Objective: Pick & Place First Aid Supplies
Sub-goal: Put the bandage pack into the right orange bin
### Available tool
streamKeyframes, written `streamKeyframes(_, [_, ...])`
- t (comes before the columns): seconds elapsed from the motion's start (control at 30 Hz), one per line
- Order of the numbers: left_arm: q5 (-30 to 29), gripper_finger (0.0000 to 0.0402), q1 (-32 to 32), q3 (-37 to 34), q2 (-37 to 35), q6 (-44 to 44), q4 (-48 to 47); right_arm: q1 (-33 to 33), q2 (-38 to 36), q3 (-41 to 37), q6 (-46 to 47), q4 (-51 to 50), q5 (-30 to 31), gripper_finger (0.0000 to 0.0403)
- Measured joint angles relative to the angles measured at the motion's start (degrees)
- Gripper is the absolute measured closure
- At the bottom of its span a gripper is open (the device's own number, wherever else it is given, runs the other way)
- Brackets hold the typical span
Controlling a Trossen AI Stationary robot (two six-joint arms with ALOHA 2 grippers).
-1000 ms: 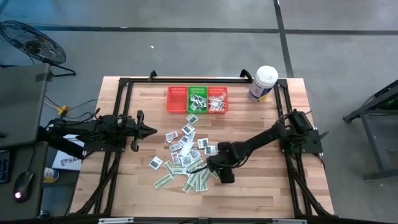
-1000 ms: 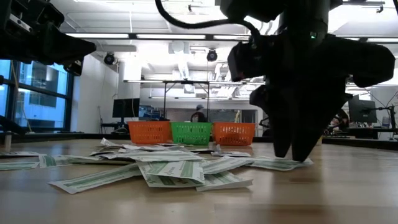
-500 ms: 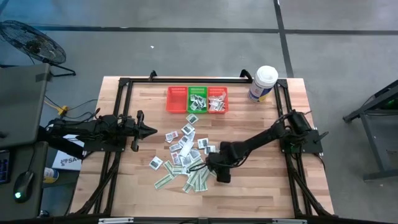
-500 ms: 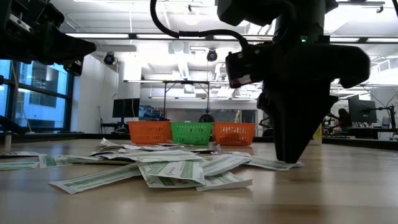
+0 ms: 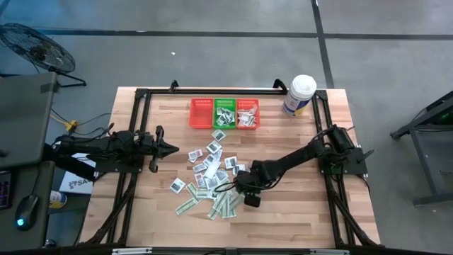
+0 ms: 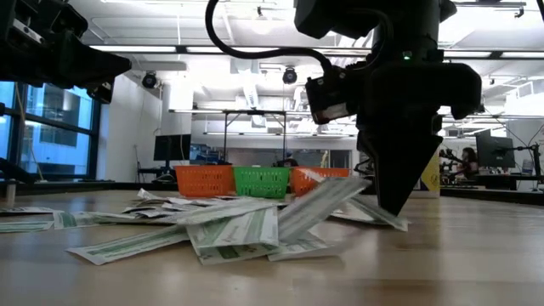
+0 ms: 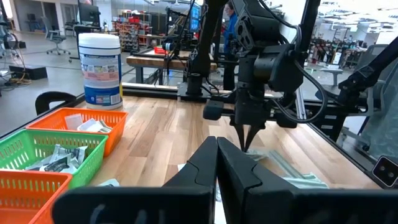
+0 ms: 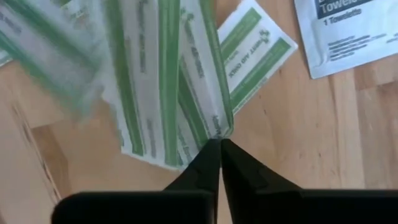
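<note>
1. Paper packets (image 5: 212,180) like these are feather-light, thin and floppy, so a pinch at one end or edge suits them best; I judge neighbours may drag along.
2. Narrow strips (image 8: 186,81) show green-and-white stripes with small print; squarish white ones carry dark print.
3. Packets lie scattered mid-table, near the baskets (image 5: 224,113).
4. Right gripper (image 6: 393,206) is clamped on a strip's end, tilting it up off the pile.
5. Left gripper (image 5: 174,148), fingers together, waits well apart at the table's left.

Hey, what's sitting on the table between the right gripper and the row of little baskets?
In the high view, scattered white square packets lie between the right gripper and the baskets, then a short strip of bare wood just before the baskets.
</note>
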Motion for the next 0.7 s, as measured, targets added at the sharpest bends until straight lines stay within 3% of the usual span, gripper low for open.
streamKeyframes(0.17, [-0.01,0.04,0.0,0.0,0.01,0.0,0.01,-0.26,-0.64,-0.18,0.08,1.37,-1.91,0.0402])
streamKeyframes(0.33, [-0.01,0.04,-0.01,0.0,0.0,0.0,0.02,-0.13,-3.54,-0.32,2.63,0.67,-0.15,0.0402])
streamKeyframes(0.7, [-0.01,0.04,-0.01,0.0,-0.01,0.0,0.02,-0.2,-8.13,-0.13,7.39,-1.01,13.63,0.0402])
